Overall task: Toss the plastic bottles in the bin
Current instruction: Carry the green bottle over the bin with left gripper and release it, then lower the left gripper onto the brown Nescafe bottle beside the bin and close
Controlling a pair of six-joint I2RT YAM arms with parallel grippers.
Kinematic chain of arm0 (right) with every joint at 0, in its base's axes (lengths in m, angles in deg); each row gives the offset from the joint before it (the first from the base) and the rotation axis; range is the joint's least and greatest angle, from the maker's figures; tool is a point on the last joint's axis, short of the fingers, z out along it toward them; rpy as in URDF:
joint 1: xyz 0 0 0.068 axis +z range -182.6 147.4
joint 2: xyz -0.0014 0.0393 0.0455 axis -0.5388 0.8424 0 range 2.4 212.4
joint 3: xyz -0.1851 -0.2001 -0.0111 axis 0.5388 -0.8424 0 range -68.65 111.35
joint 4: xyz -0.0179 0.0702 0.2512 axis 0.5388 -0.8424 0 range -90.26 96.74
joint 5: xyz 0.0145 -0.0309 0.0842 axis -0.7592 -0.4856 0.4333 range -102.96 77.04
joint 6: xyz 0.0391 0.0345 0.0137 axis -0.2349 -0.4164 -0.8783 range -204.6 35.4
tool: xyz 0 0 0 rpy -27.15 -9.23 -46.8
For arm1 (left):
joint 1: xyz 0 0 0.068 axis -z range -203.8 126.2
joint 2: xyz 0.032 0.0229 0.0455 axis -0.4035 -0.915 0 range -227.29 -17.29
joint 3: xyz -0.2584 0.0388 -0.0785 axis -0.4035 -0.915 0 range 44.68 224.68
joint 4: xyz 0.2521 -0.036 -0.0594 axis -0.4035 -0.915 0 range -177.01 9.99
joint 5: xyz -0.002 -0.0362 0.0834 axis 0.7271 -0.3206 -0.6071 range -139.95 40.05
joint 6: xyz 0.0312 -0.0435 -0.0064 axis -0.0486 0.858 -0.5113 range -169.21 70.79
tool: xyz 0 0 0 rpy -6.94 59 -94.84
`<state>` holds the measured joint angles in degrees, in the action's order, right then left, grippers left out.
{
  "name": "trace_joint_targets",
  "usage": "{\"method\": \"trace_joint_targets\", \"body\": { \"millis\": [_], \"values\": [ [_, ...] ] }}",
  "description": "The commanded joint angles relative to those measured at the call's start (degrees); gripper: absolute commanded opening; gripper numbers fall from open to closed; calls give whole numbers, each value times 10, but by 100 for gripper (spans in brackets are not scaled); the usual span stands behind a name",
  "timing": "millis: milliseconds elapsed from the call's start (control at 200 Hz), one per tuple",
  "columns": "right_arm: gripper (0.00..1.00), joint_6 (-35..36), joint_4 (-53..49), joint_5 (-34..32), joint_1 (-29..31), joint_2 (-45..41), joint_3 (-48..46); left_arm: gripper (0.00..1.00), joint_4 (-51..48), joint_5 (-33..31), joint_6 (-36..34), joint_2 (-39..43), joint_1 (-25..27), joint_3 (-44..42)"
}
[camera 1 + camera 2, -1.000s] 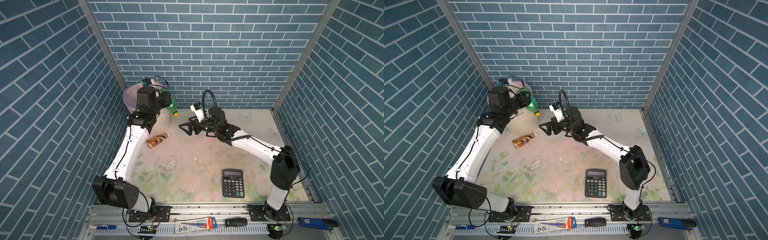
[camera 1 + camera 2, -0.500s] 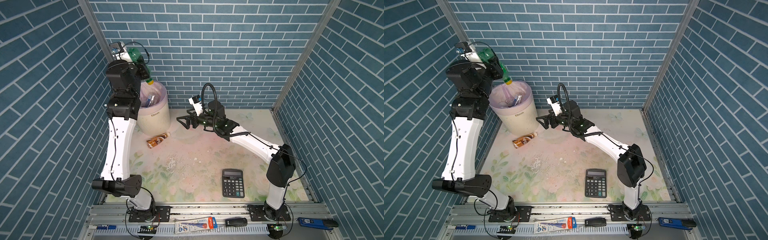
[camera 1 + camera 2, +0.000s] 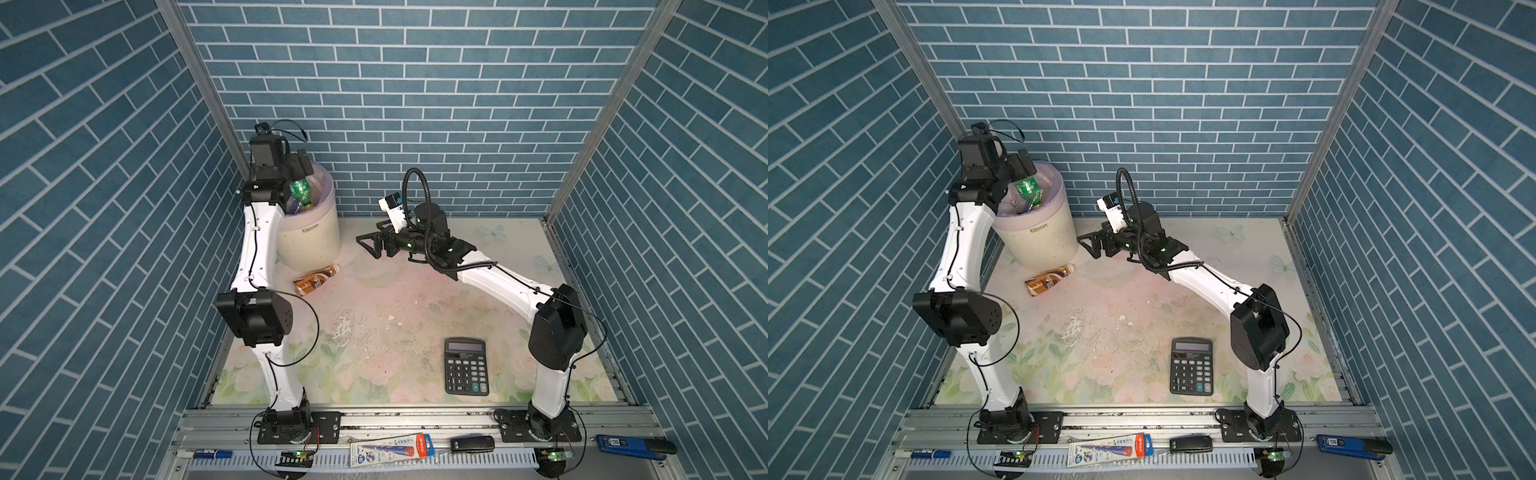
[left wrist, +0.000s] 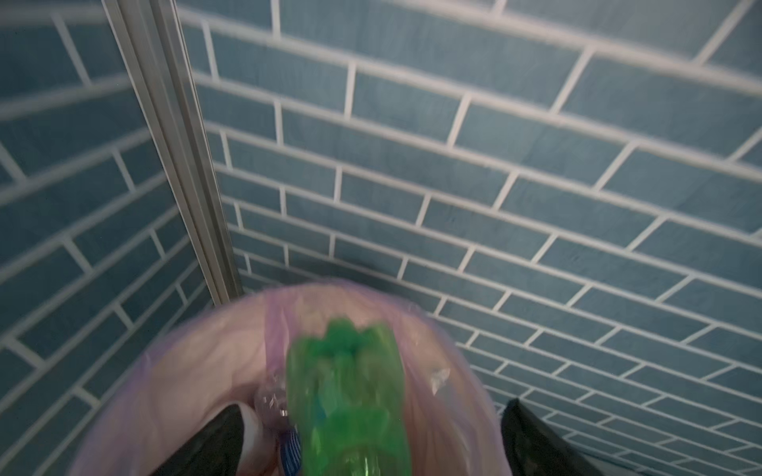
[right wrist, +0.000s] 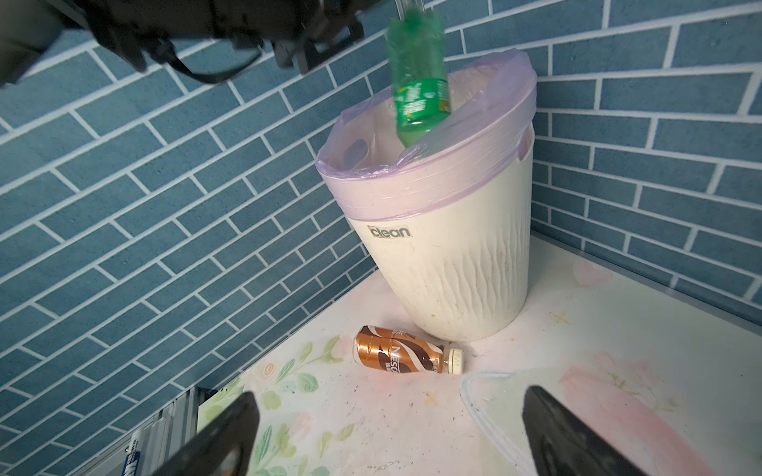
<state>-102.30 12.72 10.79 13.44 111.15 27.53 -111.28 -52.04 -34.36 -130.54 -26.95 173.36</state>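
Observation:
A green plastic bottle (image 3: 300, 192) (image 3: 1029, 191) (image 5: 418, 82) hangs neck-down and blurred in the mouth of the cream bin (image 3: 309, 237) (image 3: 1038, 245) (image 5: 445, 268). My left gripper (image 3: 294, 172) (image 4: 371, 420) stands open just above the bin, and in the left wrist view the green bottle (image 4: 350, 395) touches neither finger. A clear bottle (image 4: 272, 399) lies inside the pink-lilac liner (image 4: 185, 371). A brown coffee bottle (image 3: 316, 280) (image 3: 1048, 280) (image 5: 404, 356) lies on the table at the bin's foot. My right gripper (image 3: 372, 243) (image 3: 1090, 243) (image 5: 389, 416) hovers open and empty, facing both.
A black calculator (image 3: 465, 365) (image 3: 1192, 365) lies at the front right of the flowered table. Blue brick walls close in on three sides, with the bin in the back left corner. Pens and small tools lie on the front rail.
My left arm lifted the green bottle from beside the bin to high above it, then came down over the rim and opened, letting the bottle go. The right gripper barely moved.

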Motion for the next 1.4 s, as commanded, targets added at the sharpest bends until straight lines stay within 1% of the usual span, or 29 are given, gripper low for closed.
{"method": "trace_joint_targets", "body": {
  "millis": [0, 135, 300, 360, 450, 575, 650, 875, 1035, 1175, 1235, 1395],
  "values": [
    [99, -1, 5, 5, -3, -6, -11, 99, -4, 36, 27, 69, 6, 15],
    [99, -13, 13, 5, -3, -9, -20, 99, -19, 46, 23, 94, 16, 20],
    [99, -26, 11, -2, -3, -15, -33, 99, -36, 58, 26, 143, 33, -21],
    [99, -27, 9, -8, -3, -19, -38, 99, -31, 62, 26, 174, 45, -60],
    [99, -28, 10, -17, -5, -28, -52, 99, -21, 60, 15, 226, 71, -145],
    [99, -41, 14, -22, -15, -43, -75, 99, -60, 33, -22, 275, 107, -235],
    [99, -50, 24, -21, -23, -55, -95, 99, -79, 27, -37, 298, 111, -296],
    [99, -62, 48, -32, -50, -94, -170, 99, -96, 4, -77, 363, 112, -472],
    [99, -63, 56, -35, -62, -112, -207, 99, -101, -23, -122, 372, 113, -555],
    [99, -63, 65, -36, -63, -115, -226, 99, -80, -77, -149, 362, 113, -617],
    [99, -67, 74, -30, -63, -117, -232, 99, -70, -102, -158, 347, 113, -630],
    [99, -67, 90, -25, -63, -130, -253, 99, -45, -126, -194, 312, 114, -646]
  ]
}}
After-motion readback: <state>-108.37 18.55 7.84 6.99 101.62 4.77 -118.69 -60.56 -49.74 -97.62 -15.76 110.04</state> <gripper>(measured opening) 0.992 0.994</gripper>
